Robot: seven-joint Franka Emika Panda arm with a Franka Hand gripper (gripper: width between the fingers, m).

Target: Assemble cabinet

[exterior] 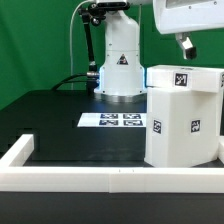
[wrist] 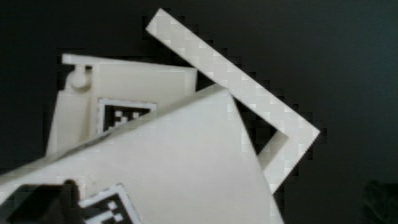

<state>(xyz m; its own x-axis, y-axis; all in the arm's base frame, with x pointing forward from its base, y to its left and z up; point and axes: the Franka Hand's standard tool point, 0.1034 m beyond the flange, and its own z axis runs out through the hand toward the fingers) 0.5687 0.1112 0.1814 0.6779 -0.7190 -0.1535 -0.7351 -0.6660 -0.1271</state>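
In the exterior view, you see the cabinet (exterior: pixel 181 115) as a tall matte white box with flat panels, a square black-and-white tag near its top and another on its front. It stands upright on the black table (exterior: pixel 60 125), right below the claw (exterior: pixel 186 47), with its long axis vertical and its tagged front turned toward the camera. The claw hangs just above the top face; you cannot tell from here how far its fingers are spread. The marker board (exterior: pixel 113 121) lies flat on the table, off to the exterior view's left of the cabinet, just beside its foot. A low white border frame (exterior: pixel 60 172) runs along the table's near edge, close to the cabinet's base. The dark table surface on the exterior view's left of the cabinet lies open.

In the wrist view, you look down onto white panels of the cabinet (wrist: pixel 169 150) close under the claw, one tag plain on a panel, a thin white edge slanting across the dark background. A dark claw finger (wrist: pixel 45 203) shows at the corner; its spread cannot be told
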